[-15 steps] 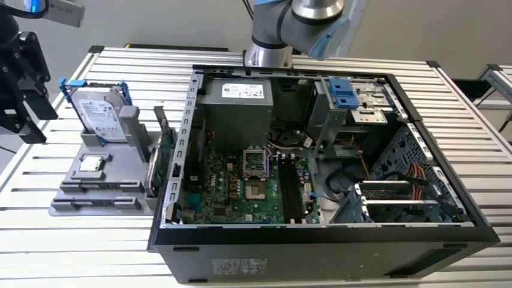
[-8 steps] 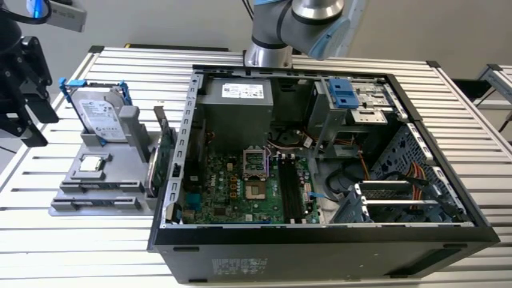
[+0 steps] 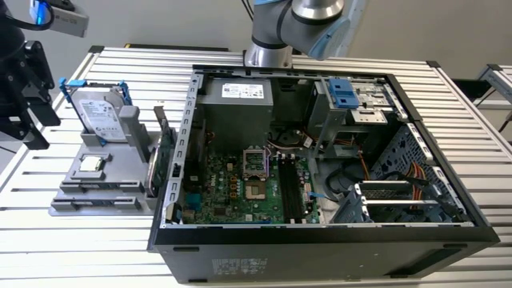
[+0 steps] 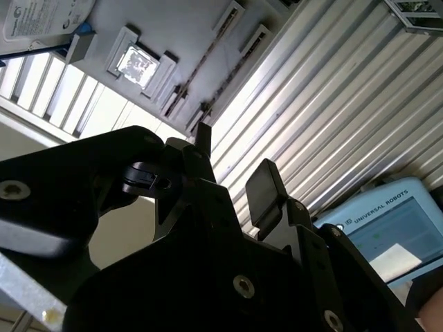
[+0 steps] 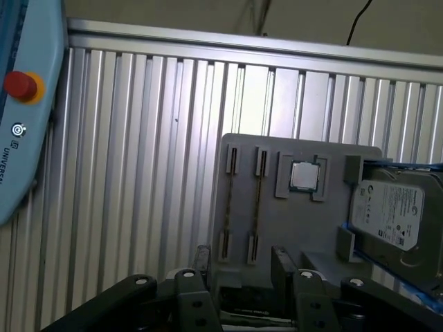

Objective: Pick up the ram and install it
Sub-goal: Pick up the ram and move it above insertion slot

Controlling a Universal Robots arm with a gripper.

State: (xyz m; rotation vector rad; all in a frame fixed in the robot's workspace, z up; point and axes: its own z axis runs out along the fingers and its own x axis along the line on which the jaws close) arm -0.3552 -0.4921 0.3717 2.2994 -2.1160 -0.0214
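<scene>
The black two-finger gripper (image 5: 240,257) stood released, with its fingers (image 5: 280,266) apart and nothing between them, near the grey moulded plastic holder (image 5: 304,228). The ram (image 5: 257,200) — a thin dark stick — sat edge-on in one holder slot. Beside it were a square silver processor (image 5: 303,176) and a white-labelled silver hard drive (image 5: 387,214).
</scene>
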